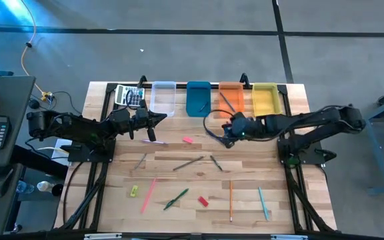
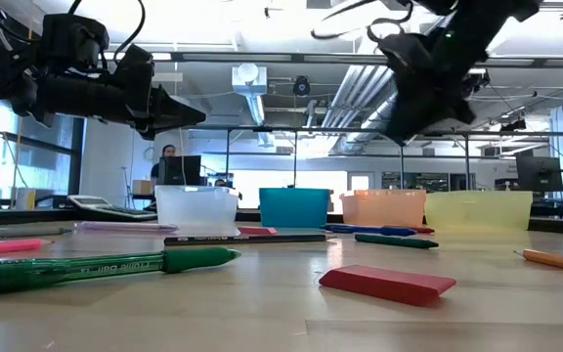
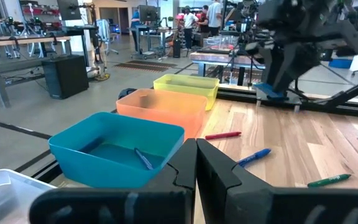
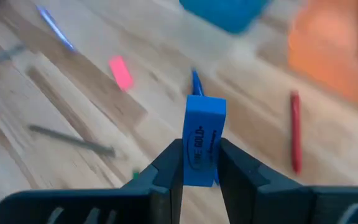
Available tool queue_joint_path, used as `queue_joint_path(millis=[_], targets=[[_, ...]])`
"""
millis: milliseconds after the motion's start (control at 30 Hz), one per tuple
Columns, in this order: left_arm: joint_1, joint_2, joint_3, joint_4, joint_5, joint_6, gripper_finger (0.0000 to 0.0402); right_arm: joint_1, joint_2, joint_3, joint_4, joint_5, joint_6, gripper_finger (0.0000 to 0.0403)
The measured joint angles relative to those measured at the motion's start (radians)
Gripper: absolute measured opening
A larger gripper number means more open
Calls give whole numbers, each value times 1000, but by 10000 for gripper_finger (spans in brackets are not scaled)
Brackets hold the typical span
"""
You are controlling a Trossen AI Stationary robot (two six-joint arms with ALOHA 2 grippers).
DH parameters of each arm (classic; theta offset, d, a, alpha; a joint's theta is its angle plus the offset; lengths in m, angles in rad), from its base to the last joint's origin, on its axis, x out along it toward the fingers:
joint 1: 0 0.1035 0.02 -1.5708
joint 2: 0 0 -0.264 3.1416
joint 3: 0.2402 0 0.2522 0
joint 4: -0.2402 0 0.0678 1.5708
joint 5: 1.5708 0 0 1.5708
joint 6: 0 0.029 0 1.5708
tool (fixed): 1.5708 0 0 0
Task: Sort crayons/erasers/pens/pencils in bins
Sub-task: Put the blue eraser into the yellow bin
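Note:
Four bins stand in a row at the table's far edge: clear point(image 1: 163, 97), blue point(image 1: 198, 98), orange point(image 1: 231, 97) and yellow point(image 1: 265, 99). My right gripper point(image 1: 227, 135) hangs above the table in front of the blue and orange bins, shut on a blue eraser point(image 4: 204, 124). My left gripper point(image 1: 155, 120) waits shut and level in front of the clear bin, holding nothing. A pink eraser point(image 1: 187, 140), a red eraser point(image 2: 389, 282) and a yellow eraser point(image 1: 133, 191) lie flat on the table among pens, pencils and crayons. My right gripper pinches the blue eraser between its two fingers point(image 4: 169, 165), which press on its two narrow sides at the lower end point(image 4: 202, 158). The fingers slant down from the table's right side. The eraser sticks out past the fingertips on end, lifted clear of the table.
A grey calculator point(image 1: 129, 95) lies left of the clear bin. Long sticks are scattered over the middle and near part of the table: a green pen point(image 1: 176, 199), an orange pencil point(image 1: 231, 200), a pink stick point(image 1: 148, 195), dark pencils point(image 1: 188, 163). A red crayon point(image 4: 295, 130) lies near the orange bin.

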Motion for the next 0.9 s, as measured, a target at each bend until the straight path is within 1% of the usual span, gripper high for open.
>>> queue_joint_path(millis=[233, 367, 600, 767, 900], targets=[[0, 0, 0, 0, 0, 0, 0, -84, 0, 0, 106, 6, -129, 71], [0, 0, 0, 0, 0, 0, 0, -116, 0, 1, 161, -8, -195, 71], [0, 0, 0, 0, 0, -1, 0, -188, 0, 1, 179, -20, -254, 71], [0, 0, 0, 0, 0, 0, 0, -236, 1, 61, 119, -34, -305, 71], [0, 0, 0, 0, 0, 0, 1, -267, 1, 157, -19, -24, -352, 71]])
